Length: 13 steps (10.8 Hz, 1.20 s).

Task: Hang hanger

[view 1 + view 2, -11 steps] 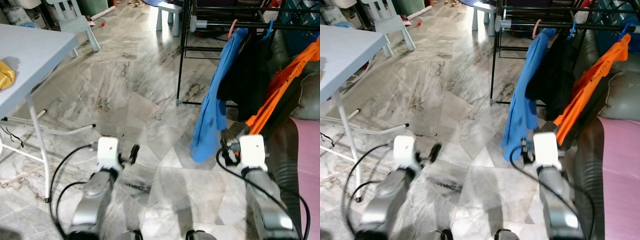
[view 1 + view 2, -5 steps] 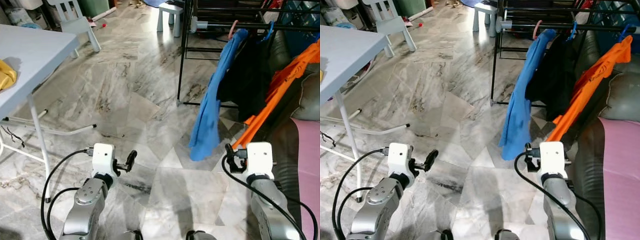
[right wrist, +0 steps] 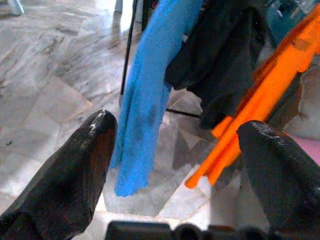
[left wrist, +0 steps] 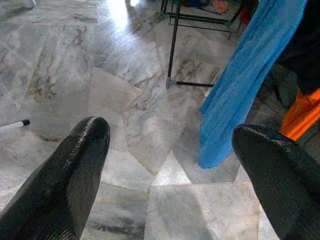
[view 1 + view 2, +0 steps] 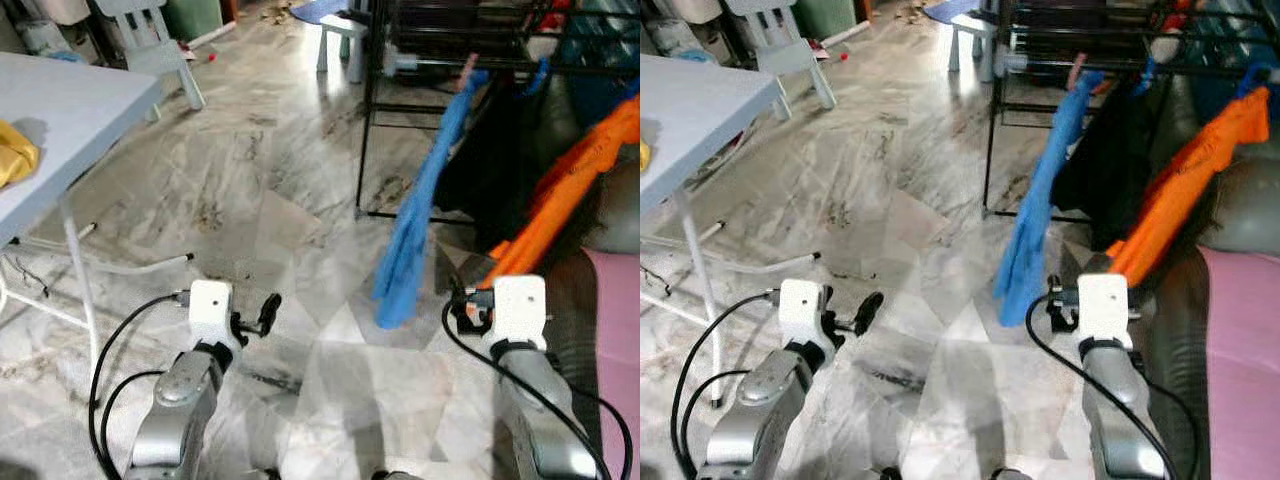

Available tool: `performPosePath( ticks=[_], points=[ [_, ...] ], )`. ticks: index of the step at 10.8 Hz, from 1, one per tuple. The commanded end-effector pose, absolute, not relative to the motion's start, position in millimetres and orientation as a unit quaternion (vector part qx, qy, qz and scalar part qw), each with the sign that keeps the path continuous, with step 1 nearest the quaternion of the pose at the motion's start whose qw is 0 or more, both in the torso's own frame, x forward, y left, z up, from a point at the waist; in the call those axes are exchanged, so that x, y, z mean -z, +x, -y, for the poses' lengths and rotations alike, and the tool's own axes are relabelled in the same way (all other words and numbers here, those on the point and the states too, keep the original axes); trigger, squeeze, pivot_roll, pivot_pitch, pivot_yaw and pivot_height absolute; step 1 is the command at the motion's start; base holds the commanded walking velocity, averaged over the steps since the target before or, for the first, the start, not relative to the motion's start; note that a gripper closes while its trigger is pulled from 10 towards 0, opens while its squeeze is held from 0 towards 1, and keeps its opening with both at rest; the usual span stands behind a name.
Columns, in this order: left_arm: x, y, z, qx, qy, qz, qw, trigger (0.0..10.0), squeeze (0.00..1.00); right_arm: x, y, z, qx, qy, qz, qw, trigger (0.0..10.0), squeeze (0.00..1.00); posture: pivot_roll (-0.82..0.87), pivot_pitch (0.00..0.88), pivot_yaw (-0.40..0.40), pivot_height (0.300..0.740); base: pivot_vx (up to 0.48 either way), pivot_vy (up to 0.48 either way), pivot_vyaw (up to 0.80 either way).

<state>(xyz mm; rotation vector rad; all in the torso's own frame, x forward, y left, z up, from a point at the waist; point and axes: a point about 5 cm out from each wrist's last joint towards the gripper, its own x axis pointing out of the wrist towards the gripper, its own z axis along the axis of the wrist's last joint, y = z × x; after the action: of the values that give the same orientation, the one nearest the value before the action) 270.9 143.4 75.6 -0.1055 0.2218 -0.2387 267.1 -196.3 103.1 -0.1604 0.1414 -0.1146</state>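
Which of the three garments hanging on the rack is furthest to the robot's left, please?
The blue garment; the black one hangs in the middle and the orange one furthest right.

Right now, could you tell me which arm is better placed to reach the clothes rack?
Probably the right gripper: it sits open beside the blue garment on the rack, while the left gripper is over bare floor.

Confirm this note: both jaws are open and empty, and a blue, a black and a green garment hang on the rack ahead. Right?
Not quite: the third garment is orange, not green, as the right eye view shows. The blue garment and black garment do hang on the rack, and the left gripper and right gripper are open and empty.
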Motion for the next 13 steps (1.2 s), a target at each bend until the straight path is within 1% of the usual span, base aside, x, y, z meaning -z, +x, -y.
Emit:
performPosePath(
  ticks=[1,4,6,8,11,13],
  points=[
    [-77,272,-148,0.111,-0.052,-0.112,0.986,10.0,0.00,-100,270,190,0.044,-0.080,-0.074,0.993,10.0,0.00,-0.06,0.147,0.029,0.740,0.334,0.345,-0.80],
    [-78,276,-144,0.126,-0.047,-0.107,0.985,10.0,0.00,-106,277,187,0.036,-0.083,-0.062,0.994,10.0,0.00,-0.07,0.134,0.030,0.740,0.337,0.341,-0.78],
    [-82,281,-135,0.136,-0.059,-0.098,0.984,10.0,0.00,-109,282,188,0.033,-0.100,-0.056,0.993,10.0,0.00,-0.07,0.134,0.032,0.740,0.343,0.336,-0.74],
    [-87,282,-126,0.147,-0.060,-0.085,0.984,10.0,0.00,-109,281,188,0.035,-0.098,-0.054,0.993,10.0,0.00,-0.07,0.139,0.034,0.740,0.356,0.323,-0.80],
    [-85,280,-120,0.157,-0.061,-0.085,0.982,10.0,0.00,-106,278,181,0.029,-0.093,-0.056,0.994,10.0,0.00,-0.08,0.147,0.029,0.740,0.461,0.000,-0.80],
    [-84,279,-116,0.161,-0.063,-0.087,0.981,10.0,0.00,-105,277,177,0.021,-0.092,-0.058,0.994,10.0,0.00,-0.08,0.154,0.023,0.740,0.480,0.000,0.00]
  ],
)
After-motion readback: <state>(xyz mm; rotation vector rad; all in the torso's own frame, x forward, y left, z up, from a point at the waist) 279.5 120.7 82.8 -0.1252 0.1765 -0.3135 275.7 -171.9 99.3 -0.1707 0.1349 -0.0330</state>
